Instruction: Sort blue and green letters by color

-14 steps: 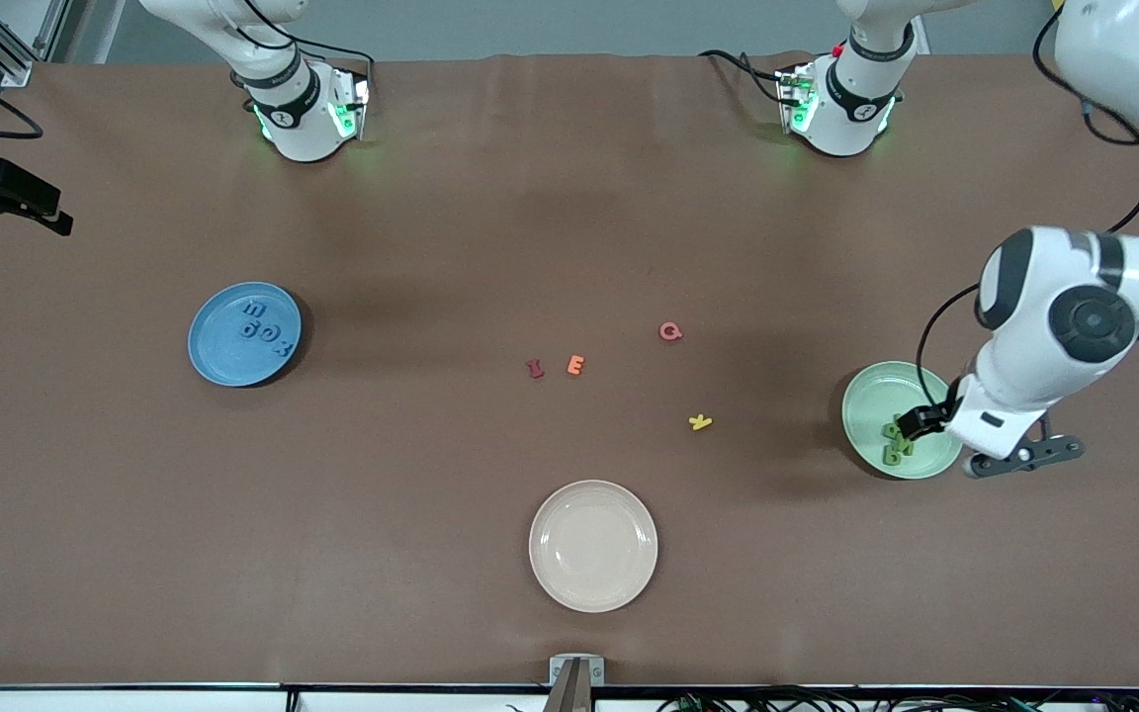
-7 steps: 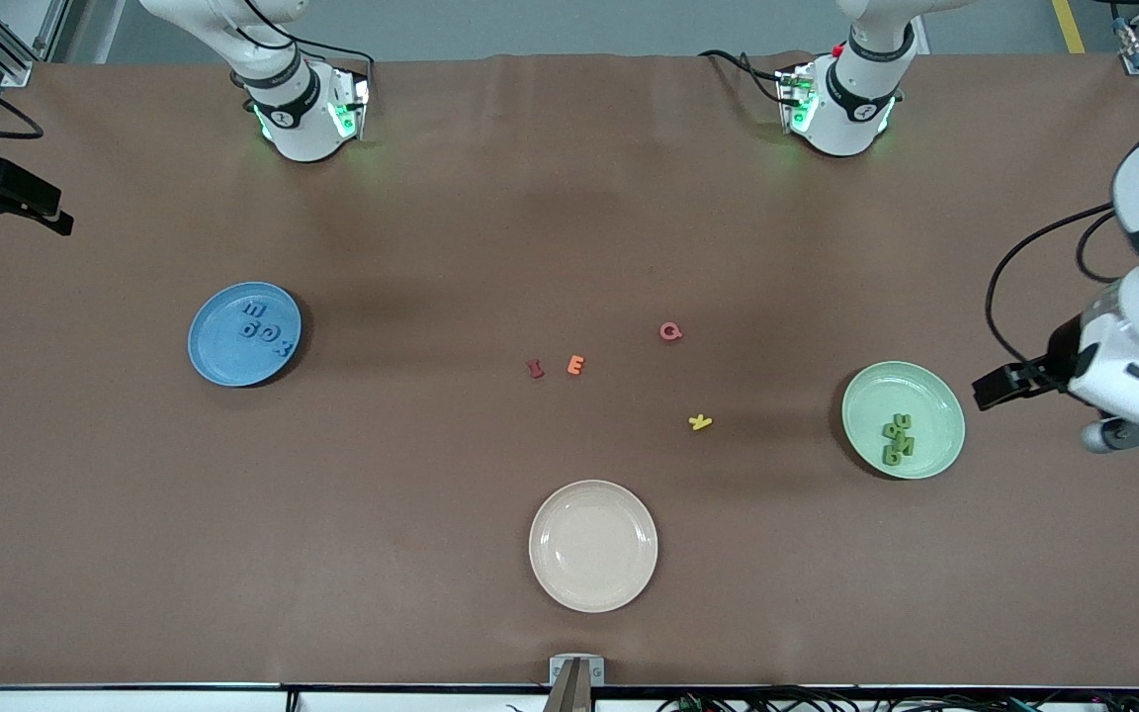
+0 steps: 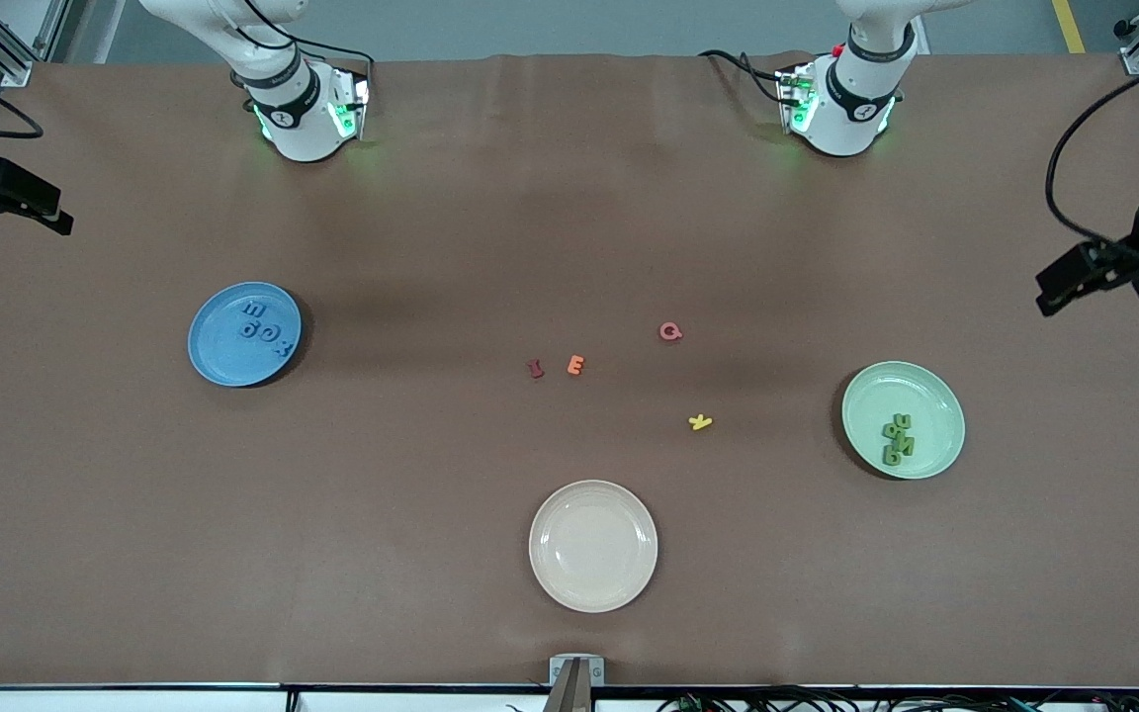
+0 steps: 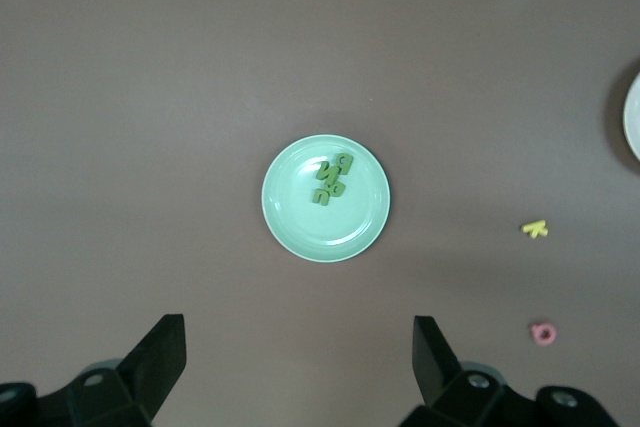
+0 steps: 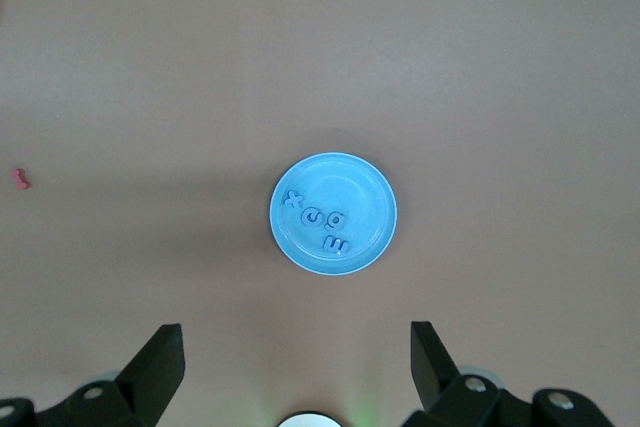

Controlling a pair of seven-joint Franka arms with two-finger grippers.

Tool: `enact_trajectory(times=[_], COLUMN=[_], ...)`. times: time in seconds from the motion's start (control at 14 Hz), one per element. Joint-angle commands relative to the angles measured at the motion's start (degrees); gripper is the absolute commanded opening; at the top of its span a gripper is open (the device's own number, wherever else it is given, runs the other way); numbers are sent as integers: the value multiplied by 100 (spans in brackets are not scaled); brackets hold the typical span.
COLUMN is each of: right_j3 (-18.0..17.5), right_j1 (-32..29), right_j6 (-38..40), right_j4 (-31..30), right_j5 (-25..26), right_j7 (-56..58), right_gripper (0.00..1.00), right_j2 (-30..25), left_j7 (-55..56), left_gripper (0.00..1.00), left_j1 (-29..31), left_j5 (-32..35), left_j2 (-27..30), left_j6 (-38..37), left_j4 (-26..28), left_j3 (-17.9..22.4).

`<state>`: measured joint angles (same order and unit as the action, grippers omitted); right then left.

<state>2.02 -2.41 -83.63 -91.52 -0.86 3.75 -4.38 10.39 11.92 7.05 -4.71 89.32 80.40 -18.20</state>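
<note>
On plates: four blue letters (image 3: 264, 327), four green letters (image 3: 897, 439).

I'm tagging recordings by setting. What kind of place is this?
Probably a robotics lab bench: two arm bases bolted along a brown-covered table, cables at its edge, and staged props, blue letters on a blue plate and green letters on a green plate.

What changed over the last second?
The left gripper left the green plate, where it had hung over the green letters, and rose away toward the left arm's end of the table, open and empty. The green letters, blue letters on the blue plate, loose letters and right gripper stayed put.
</note>
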Motion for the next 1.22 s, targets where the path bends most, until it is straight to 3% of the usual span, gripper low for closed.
enact_trajectory(times=[0.0,0.07,0.21,1.14], right_j3=[-61,-61,-61,-52], right_j1=[-93,-93,-93,-101], right_j6=[-39,-30,-39,-22], right_j4=[-138,-138,-130,-129], right_j5=[-54,-54,-54,-54], right_j7=[3,3,3,12], right_gripper=[100,100,100,100], right_j2=[-151,-151,-151,-168], left_j7=[-415,-433,-459,-362], left_gripper=[100,100,100,100], left_j1=[-442,-862,-1086,-1069], left_j5=[-168,-343,-634,-626], left_j2=[224,260,391,453], left_j6=[-116,-265,-328,-354], left_j4=[151,151,299,327], left_j3=[612,1103,1485,1283])
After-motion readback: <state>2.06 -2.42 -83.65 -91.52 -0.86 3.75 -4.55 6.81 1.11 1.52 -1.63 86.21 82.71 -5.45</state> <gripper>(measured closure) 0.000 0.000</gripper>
